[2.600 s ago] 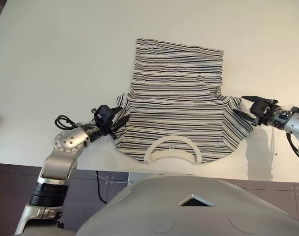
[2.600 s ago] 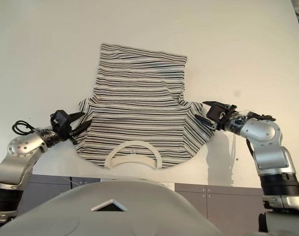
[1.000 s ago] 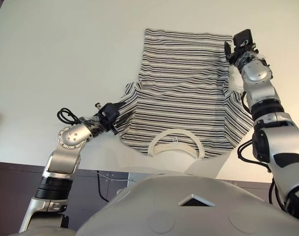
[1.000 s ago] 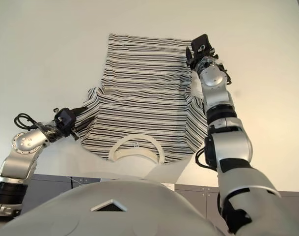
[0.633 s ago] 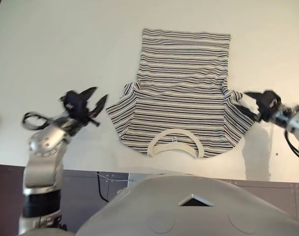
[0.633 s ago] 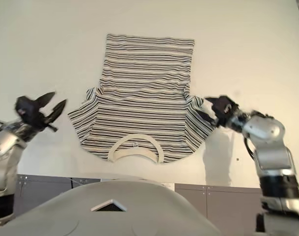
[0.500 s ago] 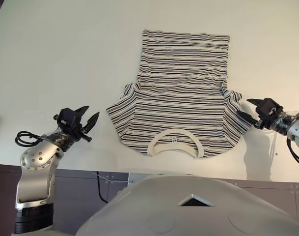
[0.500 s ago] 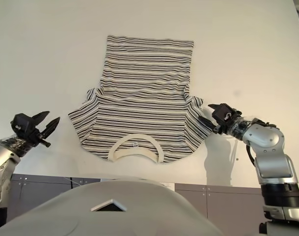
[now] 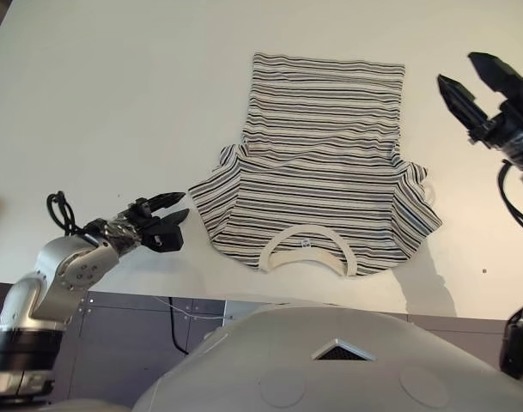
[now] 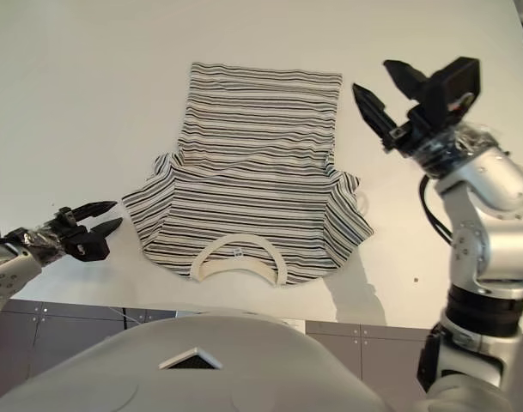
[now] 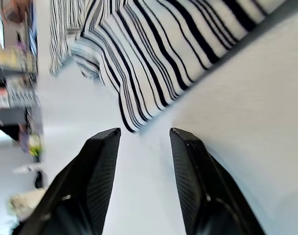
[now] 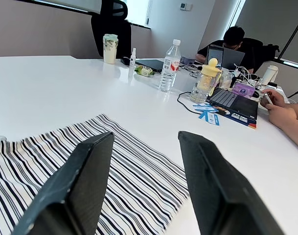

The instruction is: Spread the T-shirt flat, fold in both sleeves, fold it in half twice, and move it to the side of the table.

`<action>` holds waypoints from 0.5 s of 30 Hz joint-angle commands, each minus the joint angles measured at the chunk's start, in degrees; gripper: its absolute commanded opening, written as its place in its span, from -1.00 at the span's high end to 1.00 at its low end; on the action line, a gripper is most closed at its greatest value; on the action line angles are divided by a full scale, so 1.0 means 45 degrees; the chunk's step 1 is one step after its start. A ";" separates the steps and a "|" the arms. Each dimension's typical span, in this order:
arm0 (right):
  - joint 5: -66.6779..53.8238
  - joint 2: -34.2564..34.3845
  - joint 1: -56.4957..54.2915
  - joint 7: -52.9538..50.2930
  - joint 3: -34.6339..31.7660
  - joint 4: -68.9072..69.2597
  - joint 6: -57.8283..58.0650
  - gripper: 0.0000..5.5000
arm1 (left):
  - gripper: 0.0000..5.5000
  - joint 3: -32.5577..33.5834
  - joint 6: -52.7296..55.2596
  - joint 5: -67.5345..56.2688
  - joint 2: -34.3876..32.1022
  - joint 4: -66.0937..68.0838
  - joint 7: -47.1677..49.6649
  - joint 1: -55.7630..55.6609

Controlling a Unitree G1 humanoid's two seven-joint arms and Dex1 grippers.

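Striped knit, dark and cream bands. The T-shirt lies mostly spread on the white counter, with its collar at the near end and its hem at the far end. Both sleeves are short and spread out from the body. The left sleeve flares out more than the right sleeve. Light creases cross the chest.

Handling, as judged: thin, limp, light cloth. It will drape and drag rather than hold shape, and should slide easily on the smooth top. Best hold looks like a pinch at a sleeve cuff or outer shoulder edge, taking the sleeve's whole thickness.

Left end effector: low over the counter, just beside the left sleeve, not touching it, fingers apart. Right end effector: raised near the hem's right corner, clear of the cloth, fingers wide apart, nothing held.

Flattening looks nearly done. Sleeve folds not yet made.
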State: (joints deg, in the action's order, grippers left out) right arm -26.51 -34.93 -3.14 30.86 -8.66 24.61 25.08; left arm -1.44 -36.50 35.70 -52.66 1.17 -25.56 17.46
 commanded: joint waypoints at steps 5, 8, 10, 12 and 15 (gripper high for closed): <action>0.0593 0.0294 -0.1443 -0.0171 0.0185 -0.1045 -0.0174 0.12 | 0.32 -0.1885 -0.0987 0.1914 -0.0577 0.1910 0.0983 -0.1309; 0.0820 0.0423 -0.1144 -0.0320 0.0174 -0.1135 -0.0324 0.11 | 0.39 -0.1983 -0.1226 0.1796 -0.0812 0.1858 0.1394 -0.1050; 0.0953 0.0529 -0.1052 -0.0401 0.0218 -0.1195 -0.0411 0.11 | 0.53 -0.2038 -0.1291 0.1778 -0.0952 0.1848 0.1619 -0.0828; 0.1221 0.0723 -0.1035 -0.0533 0.0364 -0.1410 -0.0566 0.11 | 0.66 -0.2245 -0.1122 0.1855 -0.0806 0.1847 0.1704 -0.0899; 0.1542 0.0992 -0.1181 -0.0629 0.0554 -0.1796 -0.0744 0.11 | 0.85 -0.2500 -0.0789 0.2022 -0.0569 0.2005 0.1910 -0.1102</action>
State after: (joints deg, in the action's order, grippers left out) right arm -20.43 -31.44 -8.05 28.43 -6.98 17.69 22.54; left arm -9.77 -41.15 41.51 -56.21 8.35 -15.90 11.17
